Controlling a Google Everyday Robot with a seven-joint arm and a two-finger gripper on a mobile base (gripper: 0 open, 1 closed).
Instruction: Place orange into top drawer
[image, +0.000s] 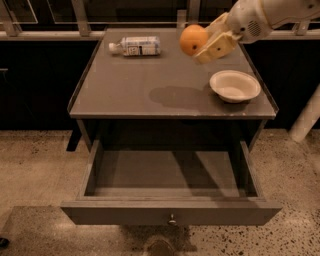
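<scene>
The orange (193, 39) is round and yellow-orange, held in the air above the back of the grey tabletop (130, 85). My gripper (206, 43) is shut on the orange, with its cream fingers (216, 46) on the fruit's right side; the white arm comes in from the upper right. The top drawer (170, 212) is pulled fully open below the tabletop. Its inside is bare and its flat front panel has a small round metal knob (172, 218) at the centre.
A white bowl (235, 85) stands on the tabletop's right side, below the gripper. A plastic bottle (135, 46) lies on its side at the back left. The tabletop has raised side rims. A white post (306, 120) stands at the right. Speckled floor surrounds the cabinet.
</scene>
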